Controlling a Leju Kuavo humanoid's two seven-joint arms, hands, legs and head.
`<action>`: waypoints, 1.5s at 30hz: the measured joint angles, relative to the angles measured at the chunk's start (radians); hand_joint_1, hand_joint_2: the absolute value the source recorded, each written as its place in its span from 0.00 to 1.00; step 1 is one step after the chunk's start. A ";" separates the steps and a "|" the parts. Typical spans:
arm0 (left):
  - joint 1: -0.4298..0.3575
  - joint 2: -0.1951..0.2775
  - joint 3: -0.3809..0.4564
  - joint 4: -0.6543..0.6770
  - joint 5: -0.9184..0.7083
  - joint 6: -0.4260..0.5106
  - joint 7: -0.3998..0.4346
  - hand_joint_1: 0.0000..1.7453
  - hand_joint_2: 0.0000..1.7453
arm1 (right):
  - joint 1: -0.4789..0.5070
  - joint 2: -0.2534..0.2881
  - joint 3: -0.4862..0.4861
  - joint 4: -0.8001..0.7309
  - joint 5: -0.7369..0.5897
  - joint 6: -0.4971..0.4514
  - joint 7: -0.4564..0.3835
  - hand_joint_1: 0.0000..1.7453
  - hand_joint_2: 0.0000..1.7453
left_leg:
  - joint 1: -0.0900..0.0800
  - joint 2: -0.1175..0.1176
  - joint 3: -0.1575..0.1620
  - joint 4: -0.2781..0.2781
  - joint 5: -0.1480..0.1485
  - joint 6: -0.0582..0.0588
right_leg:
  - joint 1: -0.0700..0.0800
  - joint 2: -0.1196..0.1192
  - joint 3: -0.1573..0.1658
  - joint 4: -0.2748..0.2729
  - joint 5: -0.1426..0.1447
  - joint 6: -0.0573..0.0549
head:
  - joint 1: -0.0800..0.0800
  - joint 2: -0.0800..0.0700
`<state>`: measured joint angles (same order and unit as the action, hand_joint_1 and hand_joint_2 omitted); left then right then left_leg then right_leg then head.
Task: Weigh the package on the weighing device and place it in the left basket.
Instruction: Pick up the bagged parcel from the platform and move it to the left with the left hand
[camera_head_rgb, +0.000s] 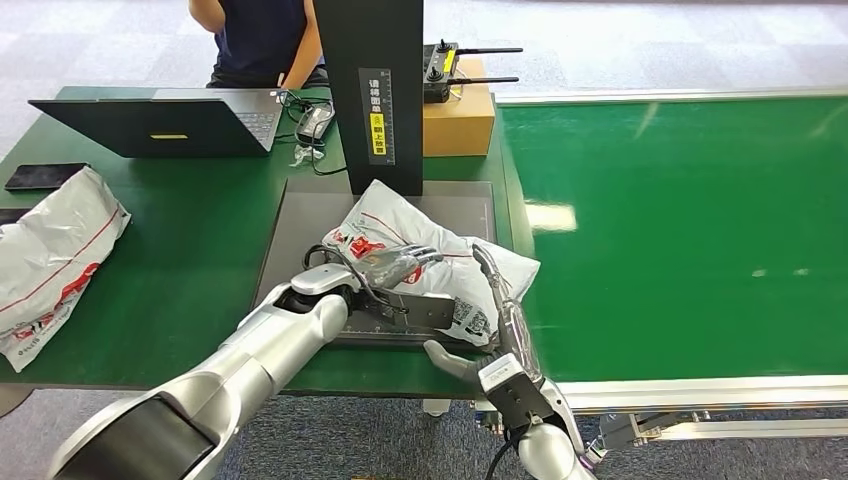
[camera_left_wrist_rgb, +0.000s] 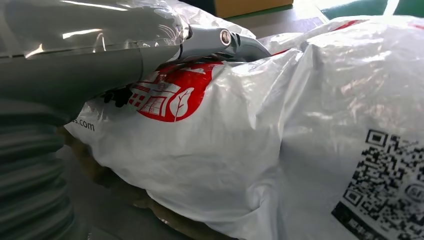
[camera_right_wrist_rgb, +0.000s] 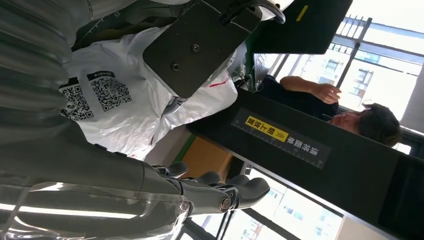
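There are two white bags: one package (camera_head_rgb: 420, 250) on the dark weighing device (camera_head_rgb: 300, 225), and one other white bag (camera_head_rgb: 50, 250) far to the left on the green tabletop (camera_head_rgb: 190, 270). The package has red print and a label with square codes. One tall black post (camera_head_rgb: 370, 90) stands at the back of the weighing device. One open laptop (camera_head_rgb: 160, 122), one black phone (camera_head_rgb: 45, 176) and one brown box (camera_head_rgb: 458, 118) are on the tabletop too, and one person (camera_head_rgb: 255, 40) sits behind it. A wide green belt (camera_head_rgb: 690, 230) lies to the right. There are two robot hands. The left robot hand (camera_head_rgb: 395, 265) reaches out from its silver arm and lies on top of the package, with its fingers (camera_left_wrist_rgb: 220, 42) spread flat and pressing on the plastic. The right robot hand (camera_head_rgb: 495, 310) is at the near right edge of the package, fingers stretched out and apart, pointing up past it. I cannot tell if it touches the package.
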<state>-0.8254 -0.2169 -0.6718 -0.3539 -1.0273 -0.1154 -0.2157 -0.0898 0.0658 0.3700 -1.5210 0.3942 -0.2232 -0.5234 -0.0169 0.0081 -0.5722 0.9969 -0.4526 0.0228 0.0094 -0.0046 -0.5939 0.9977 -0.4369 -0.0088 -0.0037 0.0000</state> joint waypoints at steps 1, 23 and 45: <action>0.000 -0.001 -0.001 0.002 -0.002 0.002 0.000 0.04 1.00 | 0.000 0.000 0.000 0.000 -0.001 -0.004 0.000 0.00 1.00 | 0.000 0.000 0.000 0.000 0.000 0.000 | 0.000 0.000 0.000 0.000 0.000 0.000 | 0.000 0.000; -0.004 0.004 0.068 0.008 0.112 0.292 -0.118 1.00 1.00 | 0.016 -0.001 0.002 -0.014 -0.019 -0.021 0.003 0.00 1.00 | 0.000 0.000 0.000 0.000 0.000 0.000 | 0.000 0.000 0.000 0.000 0.000 0.000 | 0.000 0.000; 0.157 0.101 0.420 -0.319 0.555 0.439 -0.347 1.00 1.00 | 0.018 -0.008 0.007 -0.005 -0.038 -0.044 0.003 0.00 1.00 | 0.000 0.000 -0.001 -0.001 0.000 0.000 | 0.000 0.000 -0.001 0.000 -0.001 -0.001 | 0.000 0.000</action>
<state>-0.6687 -0.1162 -0.2515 -0.6726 -0.4728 0.3241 -0.5625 -0.0716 0.0579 0.3766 -1.5263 0.3559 -0.2673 -0.5203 -0.0167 0.0084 -0.5728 0.9963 -0.4526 0.0226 0.0097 -0.0044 -0.5944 0.9981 -0.4375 -0.0096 -0.0037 0.0000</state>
